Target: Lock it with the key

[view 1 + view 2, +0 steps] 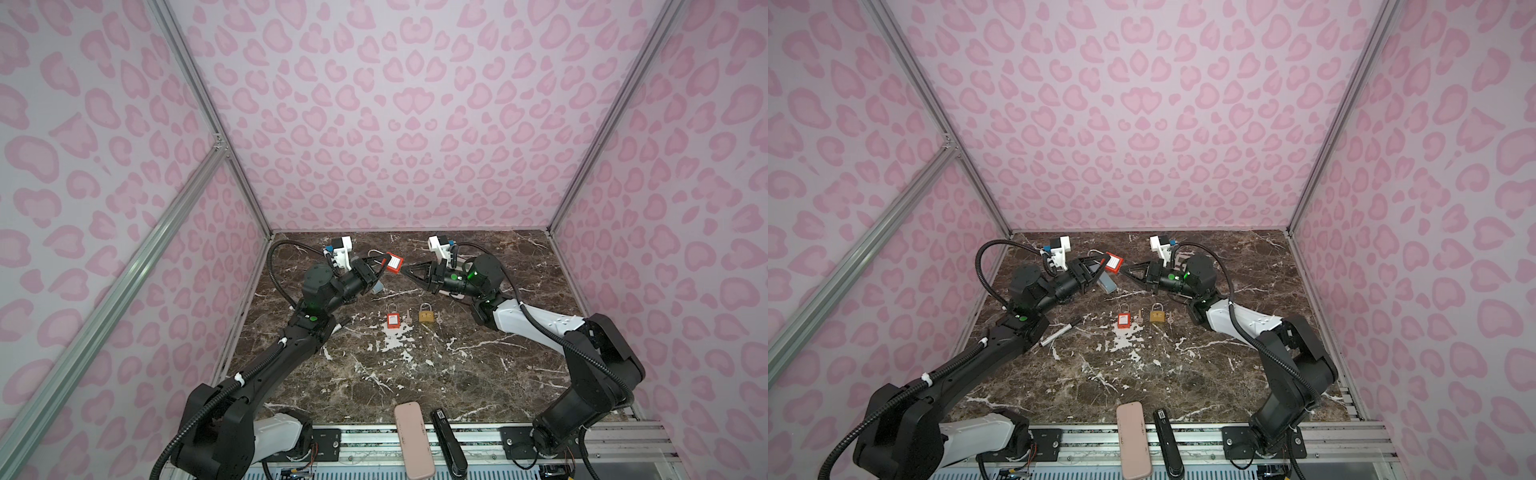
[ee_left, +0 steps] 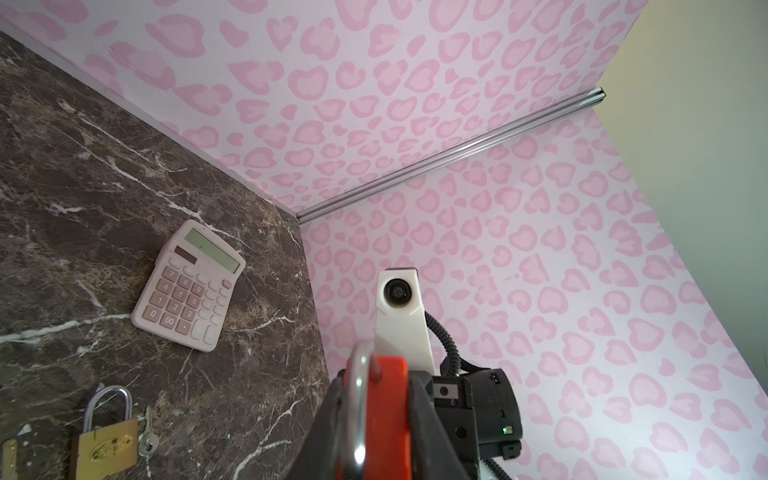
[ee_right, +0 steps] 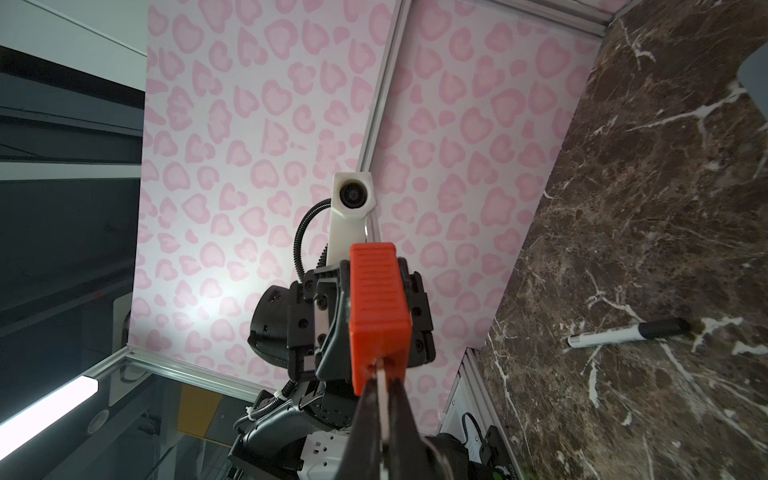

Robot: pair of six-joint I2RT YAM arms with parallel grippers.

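Note:
My left gripper (image 1: 384, 266) (image 1: 1102, 266) holds a red padlock (image 1: 395, 263) (image 1: 1113, 262) in the air over the back of the table. In the left wrist view the left gripper (image 2: 378, 419) is shut on the red padlock (image 2: 388, 407), and the steel shackle (image 2: 359, 399) curves past one finger. My right gripper (image 1: 405, 271) (image 1: 1124, 269) faces it from the right. The right gripper (image 3: 383, 397) is shut on a thin pale key (image 3: 383, 390), whose tip sits in the end of the padlock (image 3: 378, 299).
On the marble table (image 1: 457, 374) lie a second red padlock (image 1: 393, 321), a brass padlock (image 1: 425, 313) and small keys (image 1: 439, 320). A pink calculator (image 2: 189, 286) is at the back right and a marker (image 1: 1059, 332) on the left. A pink case (image 1: 413, 440) and a black device (image 1: 448, 440) lie at the front edge.

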